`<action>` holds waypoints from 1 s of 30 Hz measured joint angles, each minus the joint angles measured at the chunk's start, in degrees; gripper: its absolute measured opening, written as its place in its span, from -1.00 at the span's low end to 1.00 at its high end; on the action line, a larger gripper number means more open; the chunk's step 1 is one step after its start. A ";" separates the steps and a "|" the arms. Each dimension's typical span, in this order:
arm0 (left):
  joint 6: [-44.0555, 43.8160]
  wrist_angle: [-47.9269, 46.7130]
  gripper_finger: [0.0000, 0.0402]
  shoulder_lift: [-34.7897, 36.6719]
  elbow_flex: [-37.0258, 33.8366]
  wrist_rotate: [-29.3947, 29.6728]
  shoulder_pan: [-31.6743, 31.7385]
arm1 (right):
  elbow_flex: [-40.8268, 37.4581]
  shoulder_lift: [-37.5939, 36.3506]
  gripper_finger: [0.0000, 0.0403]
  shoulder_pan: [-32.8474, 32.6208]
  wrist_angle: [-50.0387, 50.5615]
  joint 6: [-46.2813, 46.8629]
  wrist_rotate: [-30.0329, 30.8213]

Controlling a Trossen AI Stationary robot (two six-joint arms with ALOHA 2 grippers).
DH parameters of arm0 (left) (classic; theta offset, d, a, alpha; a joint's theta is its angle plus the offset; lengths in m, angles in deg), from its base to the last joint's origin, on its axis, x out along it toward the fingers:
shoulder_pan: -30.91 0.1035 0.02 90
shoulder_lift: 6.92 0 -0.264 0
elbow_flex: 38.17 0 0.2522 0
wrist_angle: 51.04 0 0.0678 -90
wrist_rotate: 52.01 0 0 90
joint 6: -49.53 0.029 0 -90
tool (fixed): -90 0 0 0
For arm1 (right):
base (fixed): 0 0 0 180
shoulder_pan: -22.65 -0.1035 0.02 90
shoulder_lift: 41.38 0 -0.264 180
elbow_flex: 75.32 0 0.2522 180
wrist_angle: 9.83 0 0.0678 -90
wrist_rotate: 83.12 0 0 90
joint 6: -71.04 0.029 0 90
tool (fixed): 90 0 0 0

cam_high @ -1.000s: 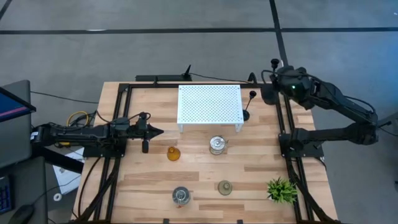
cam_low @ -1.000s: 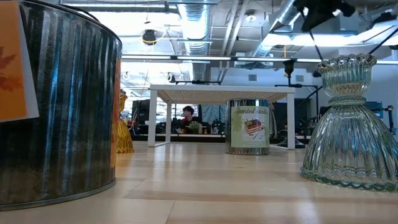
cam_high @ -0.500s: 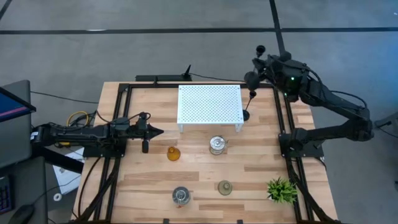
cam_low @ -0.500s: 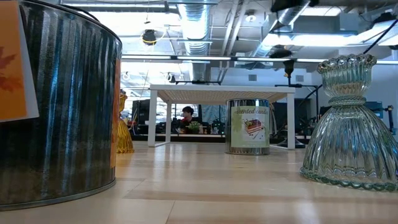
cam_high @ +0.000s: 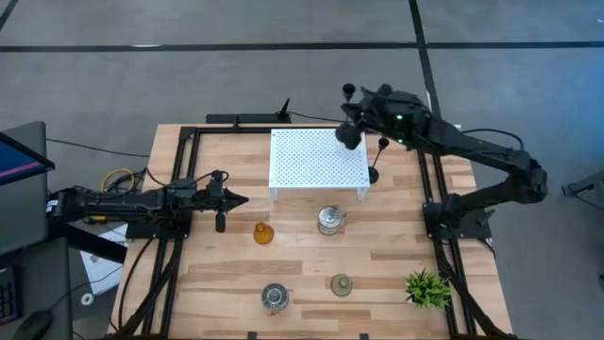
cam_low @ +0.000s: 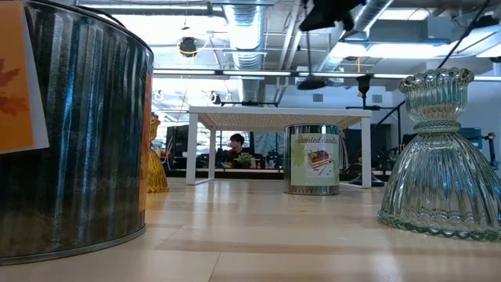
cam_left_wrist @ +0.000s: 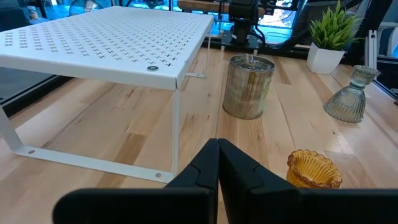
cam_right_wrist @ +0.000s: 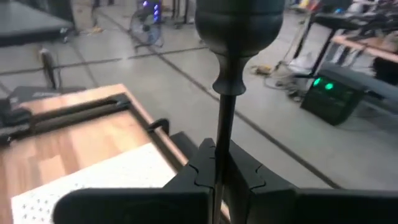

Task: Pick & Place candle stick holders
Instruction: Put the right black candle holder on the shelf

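Gripping black holder point(cam_right_wrist: 235, 37) | right pincer point(cam_right_wrist: 214, 163) | base probably hidden

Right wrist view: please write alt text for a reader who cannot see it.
The right end effector is shut on a black candle stick holder, gripping its thin stem. Below it are the white perforated stand and the wooden table.

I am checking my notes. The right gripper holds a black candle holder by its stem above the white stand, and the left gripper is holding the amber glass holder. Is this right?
Not quite. The left gripper is shut but holds nothing. The amber glass holder stands free on the table near it, as the high view shows. The rest is right: the right gripper grips a black candle holder by its stem above the white stand.
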 joint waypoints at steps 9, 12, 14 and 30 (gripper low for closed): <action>-0.42 -0.02 -0.97 0.01 0.00 0.00 -0.02 | -0.07 4.10 -1.00 5.63 0.59 3.02 -7.55; -0.42 -0.02 -0.97 0.01 0.00 0.00 0.00 | -0.27 4.08 -1.00 7.26 0.72 3.19 -8.45; -0.42 -0.02 -0.97 -0.01 0.00 0.00 -0.01 | -1.09 3.99 -1.00 7.90 0.75 3.34 -8.48; -0.42 -0.02 -0.97 -0.01 0.00 0.00 -0.02 | -8.46 3.53 -1.00 11.24 -5.79 4.72 -15.31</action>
